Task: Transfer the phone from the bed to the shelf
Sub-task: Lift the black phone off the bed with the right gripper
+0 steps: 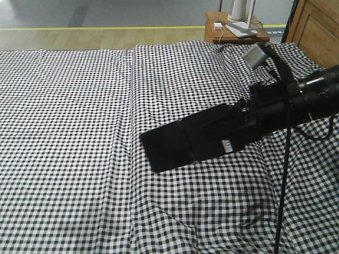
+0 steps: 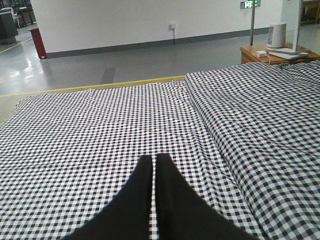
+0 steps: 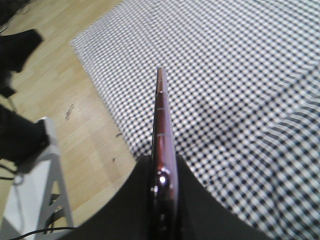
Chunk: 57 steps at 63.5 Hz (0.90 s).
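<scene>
The phone is a slim black slab held in the air over the bed, whose sheet is black-and-white check. My right gripper is shut on the phone's right end, near a small white label. In the right wrist view the phone shows edge-on with a pinkish rim, clamped between the black fingers of the right gripper. My left gripper hovers low over the bed, shut with nothing between its fingers. The shelf is out of view.
A small brown side table with a white appliance stands behind the bed's far edge, beside panelled wooden furniture. A long fold runs down the sheet. Wood floor and a white frame lie past the bed's edge.
</scene>
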Tool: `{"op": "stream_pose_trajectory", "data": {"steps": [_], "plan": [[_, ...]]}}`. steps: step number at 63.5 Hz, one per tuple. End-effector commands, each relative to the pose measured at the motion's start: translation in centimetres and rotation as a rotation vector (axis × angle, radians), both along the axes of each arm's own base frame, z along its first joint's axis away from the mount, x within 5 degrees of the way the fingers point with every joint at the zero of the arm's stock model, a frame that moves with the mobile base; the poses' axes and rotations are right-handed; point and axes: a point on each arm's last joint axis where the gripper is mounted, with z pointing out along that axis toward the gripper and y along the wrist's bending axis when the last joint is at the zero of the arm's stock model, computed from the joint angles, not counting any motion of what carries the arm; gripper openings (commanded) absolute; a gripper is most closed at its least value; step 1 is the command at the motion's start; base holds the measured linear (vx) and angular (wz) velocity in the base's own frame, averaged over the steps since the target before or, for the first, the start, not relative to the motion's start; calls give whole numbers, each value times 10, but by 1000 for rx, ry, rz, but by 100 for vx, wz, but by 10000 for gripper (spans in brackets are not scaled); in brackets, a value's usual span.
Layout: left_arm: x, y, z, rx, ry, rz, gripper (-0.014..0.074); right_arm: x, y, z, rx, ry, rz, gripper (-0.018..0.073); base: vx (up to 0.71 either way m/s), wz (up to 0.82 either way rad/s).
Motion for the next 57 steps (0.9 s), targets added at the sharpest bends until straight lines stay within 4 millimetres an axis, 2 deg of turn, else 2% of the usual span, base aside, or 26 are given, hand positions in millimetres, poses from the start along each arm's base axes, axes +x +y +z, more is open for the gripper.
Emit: {"op": "stream_pose_trajectory", "data": {"steps": [1, 12, 22, 57], "plan": [[-1, 0, 16, -4, -108, -4, 1, -27, 17, 30, 93, -12, 108, -1, 0, 0], [-1, 0, 16, -4, -108, -4, 1, -53, 43, 39, 104, 4, 204, -1, 0, 0], [-1, 0, 16, -4, -108, -4, 1, -67, 56, 42, 108, 7, 267, -1, 0, 0], [-1, 0, 16, -4, -108, -4, 1, -69, 60, 47, 165, 26, 267, -1, 0, 0]]}}
